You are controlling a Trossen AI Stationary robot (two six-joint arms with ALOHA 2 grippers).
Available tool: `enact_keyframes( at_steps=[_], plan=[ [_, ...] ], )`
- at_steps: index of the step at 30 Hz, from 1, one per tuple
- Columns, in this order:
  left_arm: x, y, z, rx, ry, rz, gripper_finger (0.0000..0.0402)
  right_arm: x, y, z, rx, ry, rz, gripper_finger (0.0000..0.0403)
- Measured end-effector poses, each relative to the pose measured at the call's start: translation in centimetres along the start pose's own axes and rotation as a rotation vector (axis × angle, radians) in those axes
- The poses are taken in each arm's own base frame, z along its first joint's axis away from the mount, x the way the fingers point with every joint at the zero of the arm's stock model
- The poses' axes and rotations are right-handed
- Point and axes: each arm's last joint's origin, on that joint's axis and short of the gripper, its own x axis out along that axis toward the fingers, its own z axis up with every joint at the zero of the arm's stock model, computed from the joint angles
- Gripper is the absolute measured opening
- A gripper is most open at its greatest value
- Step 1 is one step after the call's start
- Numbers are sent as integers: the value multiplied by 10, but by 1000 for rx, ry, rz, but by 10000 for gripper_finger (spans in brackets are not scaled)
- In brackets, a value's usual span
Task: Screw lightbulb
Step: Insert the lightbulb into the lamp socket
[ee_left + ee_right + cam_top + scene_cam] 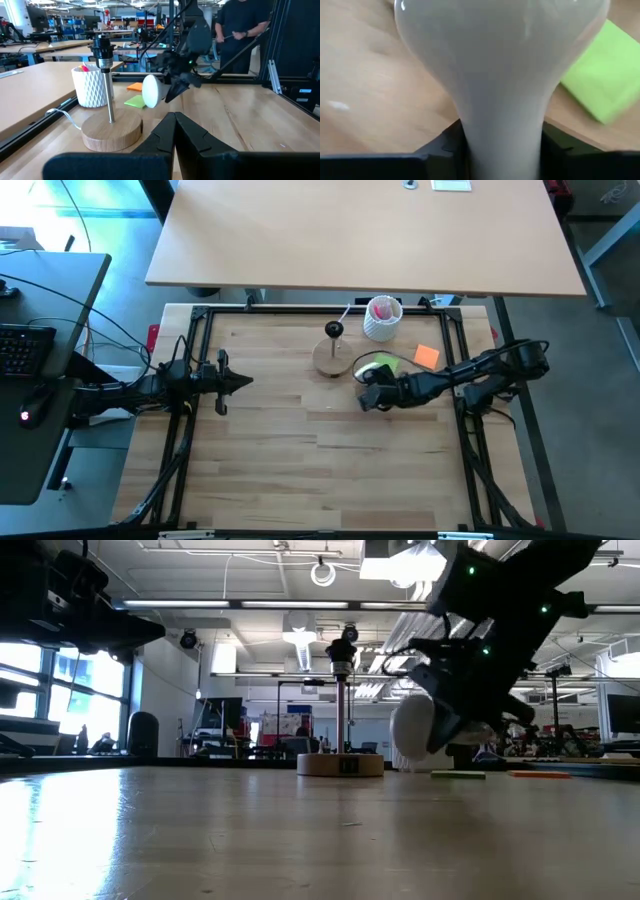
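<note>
**Right gripper clamped on lightbulb neck**

Your right gripper (372, 395) grips the lightbulb (150, 91) by its narrow neck, globe clear of the surface (300, 460). The bulb sits just beside the socket stand (333, 350), over a green note (600, 80). Your left gripper (240, 381) waits fully closed and empty at the surface's left side.

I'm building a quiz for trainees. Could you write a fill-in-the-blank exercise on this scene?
1. The right hand grips the lightbulb by its ____.
2. The lamp socket stands on a round ____ base.
3. On the table, the sticky note next to the orange note is ____.
4. The left hand is ____ and holds nothing.

Missing words: neck; wooden; green; shut
</note>
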Motion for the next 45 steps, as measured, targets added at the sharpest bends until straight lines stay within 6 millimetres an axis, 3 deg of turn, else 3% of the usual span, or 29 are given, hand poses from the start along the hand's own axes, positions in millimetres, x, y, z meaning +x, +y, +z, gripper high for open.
enact_keyframes(
  at_steps=[9,12,20,25,31,45],
  plan=[
    [0,0,0,0,0,0,0,-17,32,4,-125,-227,218,133],
    [0,0,0,0,0,0,0,-15,38,-4,-188,-177,273,133],
    [0,0,0,0,0,0,0,5,38,-39,-277,9,221,131],
    [0,0,0,0,0,0,0,13,39,-49,-310,44,211,143],
    [0,0,0,0,0,0,0,14,40,-50,-358,47,223,194],
    [0,0,0,0,1,0,0,-2,40,-30,-324,92,357,239]
  ],
)
